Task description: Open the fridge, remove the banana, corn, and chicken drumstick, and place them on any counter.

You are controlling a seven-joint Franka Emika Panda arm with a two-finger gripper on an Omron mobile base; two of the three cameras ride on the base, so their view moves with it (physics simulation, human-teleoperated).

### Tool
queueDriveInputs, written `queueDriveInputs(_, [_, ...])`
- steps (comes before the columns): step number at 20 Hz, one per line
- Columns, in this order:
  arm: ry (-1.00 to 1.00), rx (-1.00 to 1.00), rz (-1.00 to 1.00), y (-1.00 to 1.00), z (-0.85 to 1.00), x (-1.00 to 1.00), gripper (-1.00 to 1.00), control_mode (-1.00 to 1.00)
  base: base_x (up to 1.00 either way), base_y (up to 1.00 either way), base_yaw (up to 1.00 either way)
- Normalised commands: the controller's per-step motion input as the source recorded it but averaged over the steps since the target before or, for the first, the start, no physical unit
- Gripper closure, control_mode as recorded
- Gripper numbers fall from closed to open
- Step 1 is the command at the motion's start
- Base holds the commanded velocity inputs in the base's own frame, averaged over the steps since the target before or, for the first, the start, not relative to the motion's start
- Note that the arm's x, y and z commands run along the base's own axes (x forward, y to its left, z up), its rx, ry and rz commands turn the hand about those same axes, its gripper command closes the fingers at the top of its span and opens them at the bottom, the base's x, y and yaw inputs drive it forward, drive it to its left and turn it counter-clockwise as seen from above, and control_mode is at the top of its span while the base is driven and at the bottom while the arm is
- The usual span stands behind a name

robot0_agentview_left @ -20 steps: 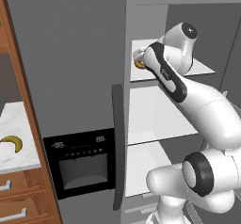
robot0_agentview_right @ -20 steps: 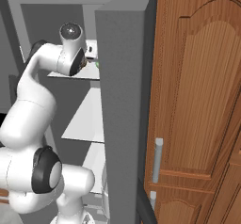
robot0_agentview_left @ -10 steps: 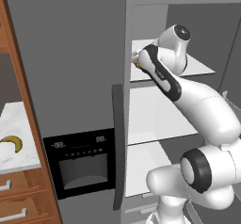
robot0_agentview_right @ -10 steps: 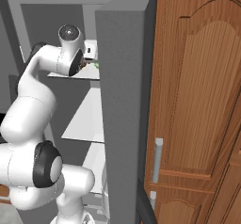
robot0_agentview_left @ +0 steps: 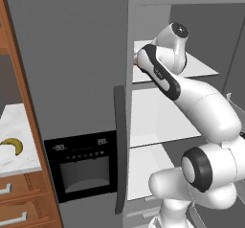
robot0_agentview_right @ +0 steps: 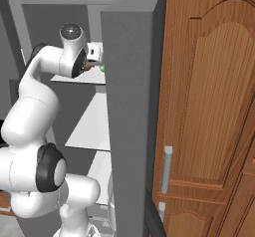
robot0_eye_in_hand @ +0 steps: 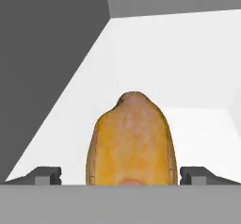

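A: Chicken drumstick [robot0_eye_in_hand: 130, 140] sits on the fridge's upper shelf [robot0_agentview_left: 198, 69], toward its front left corner beside the open door edge. The tool [robot0_eye_in_hand: 120, 176] is spread to its full width, one tip on each side of the drumstick, touching neither as far as I can tell. Nothing gripped.

B: Handling?

A: My guess: light, firm, slightly rounded and smooth-skinned, so it could squirt out of a pinch on the fat end. Not fragile. The broad middle fills most of the gap between the tips. I'd close across that middle, where the flanks run closest to parallel, not on the taper.

B: Room to work?

A: Tight on the left: the fridge [robot0_agentview_left: 72, 54] side wall rises dark right alongside, and the shelf's front edge is just under the hand. Open white shelf beyond and to the right. A green speck, likely the corn [robot0_agentview_right: 102, 67], shows near the wrist in the right base view; too small to place exactly.

B: Exit path?

A: Straight back out over the shelf's front edge, clear of the door with its dark handle [robot0_agentview_left: 119, 148]. The worktop [robot0_agentview_left: 14, 145] lies well left; the banana [robot0_agentview_left: 12, 146] already rests near its front edge.
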Motion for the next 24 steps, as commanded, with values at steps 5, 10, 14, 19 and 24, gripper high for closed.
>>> queueDriveInputs(5, [0.11,0.0,0.0,-0.01,-0.62,0.0,-1.0,-1.0,0.0,0.0,0.0])
queueDriveInputs(10, [0.04,0.01,0.0,0.0,-0.52,0.0,1.0,-1.0,0.0,0.0,0.0])
queueDriveInputs(14, [0.0,0.05,0.0,-0.02,-0.28,0.0,1.0,-1.0,0.0,0.0,0.0])
queueDriveInputs(19, [0.0,0.05,0.0,-0.19,-0.28,0.0,1.0,-1.0,0.0,0.0,0.0])
queueDriveInputs(24, [0.0,0.07,0.0,-0.22,-0.02,-0.08,1.0,-1.0,0.0,0.0,0.0])
